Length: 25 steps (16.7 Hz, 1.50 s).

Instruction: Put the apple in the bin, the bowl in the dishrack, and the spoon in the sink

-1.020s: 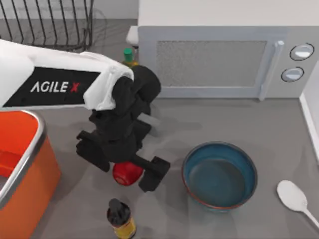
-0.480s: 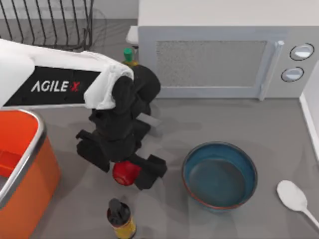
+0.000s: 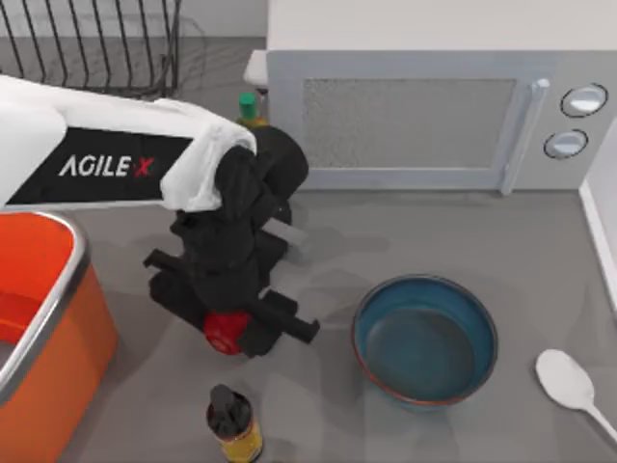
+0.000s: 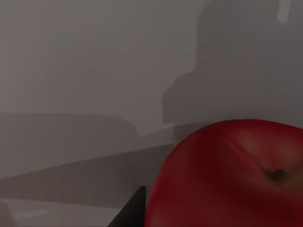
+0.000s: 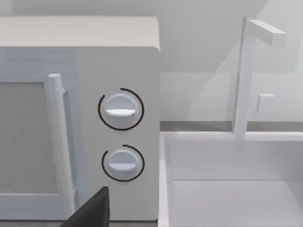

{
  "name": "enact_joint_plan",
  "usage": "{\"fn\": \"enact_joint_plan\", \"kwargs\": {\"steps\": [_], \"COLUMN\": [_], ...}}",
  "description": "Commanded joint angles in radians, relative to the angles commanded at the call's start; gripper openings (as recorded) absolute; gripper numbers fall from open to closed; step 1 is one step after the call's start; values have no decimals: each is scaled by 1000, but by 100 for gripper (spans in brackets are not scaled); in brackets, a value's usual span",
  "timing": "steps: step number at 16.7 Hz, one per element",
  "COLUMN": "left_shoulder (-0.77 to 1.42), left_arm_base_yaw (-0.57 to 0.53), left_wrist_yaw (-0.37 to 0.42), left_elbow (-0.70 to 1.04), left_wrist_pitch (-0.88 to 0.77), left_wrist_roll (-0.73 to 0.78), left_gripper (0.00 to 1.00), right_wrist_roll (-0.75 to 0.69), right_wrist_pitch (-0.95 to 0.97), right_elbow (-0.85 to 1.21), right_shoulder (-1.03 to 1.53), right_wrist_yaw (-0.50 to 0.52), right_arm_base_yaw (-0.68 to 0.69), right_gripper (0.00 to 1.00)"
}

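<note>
Right now the left gripper has its black fingers pressed tight on either side of the apple, holding it left of the table's middle, with the white AgileX arm reaching in from the left edge. From the left wrist camera the apple sits very close, glossy red with its stem dimple turned to the lens, and one dark fingertip shows beside it over grey tabletop. Just nearer than the gripper stands a small amber bottle with a black cap, close to the apple but apart from it. The bin sits at the near left, its silver rim just beside the arm. To the right of the gripper rests the bowl, upright, and farther right lies the spoon, head toward the bowl. At the far left stands the dishrack. A green-capped bottle stands behind the arm, next to the microwave along the far side. The right wrist camera looks at the microwave's two dials and the white sink beside it, and a dark finger edges in; whether that right gripper is open, I cannot tell.
</note>
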Motion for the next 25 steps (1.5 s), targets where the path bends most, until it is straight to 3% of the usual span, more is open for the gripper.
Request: {"fn": "enact_joint_plan", "kwargs": {"steps": [2, 9, 10, 25], "left_shoulder": [0, 0, -31, -154], "left_arm_base_yaw": [0, 0, 5, 2], "left_wrist_yaw": [0, 0, -35, -36], "left_elbow": [0, 0, -18, 225], "left_wrist_pitch": [0, 0, -39, -406], "left_wrist_roll": [0, 0, 7, 2], "left_gripper": [0, 0, 0, 0], "right_wrist_roll": [0, 0, 0, 0], "right_wrist_pitch": [0, 0, 0, 0], "right_elbow": [0, 0, 0, 0], "right_shoulder": [0, 0, 0, 0], "right_wrist_yaw": [0, 0, 0, 0], "right_arm_base_yaw": [0, 0, 0, 0], "right_gripper": [100, 100, 100, 100]}}
